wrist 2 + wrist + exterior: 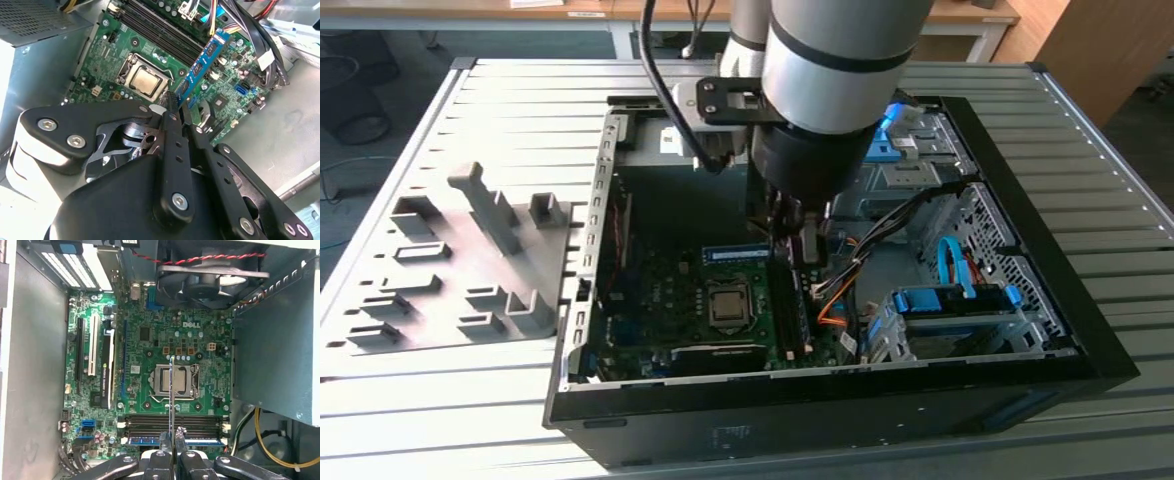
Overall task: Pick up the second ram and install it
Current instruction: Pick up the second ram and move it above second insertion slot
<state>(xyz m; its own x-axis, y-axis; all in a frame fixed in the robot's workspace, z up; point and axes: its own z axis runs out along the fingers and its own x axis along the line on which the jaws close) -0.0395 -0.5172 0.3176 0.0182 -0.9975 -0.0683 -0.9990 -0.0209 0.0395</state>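
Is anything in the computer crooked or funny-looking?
One thing stands out: the memory stick pinched in the end effector is turned crosswise to the long black slots on the green board, so it is not lined up with any of them. Nothing looks spilled or broken.

The arm (843,50) is a thick, smooth cylinder in pale silver-grey with a narrow black band round it; below that comes a rounded black wrist section (803,165). A flat black bracket (736,100) dotted with small screws sits on its side, and a thin black cable (656,80) runs to it. The gripper (175,102) is matte black, built of flat, slim linkage bars with rounded ends. Bright silver screw heads and pivot pins join the bars, which taper to two narrow fingers (172,135). Beside the bars sits a rounded light grey housing (30,160).
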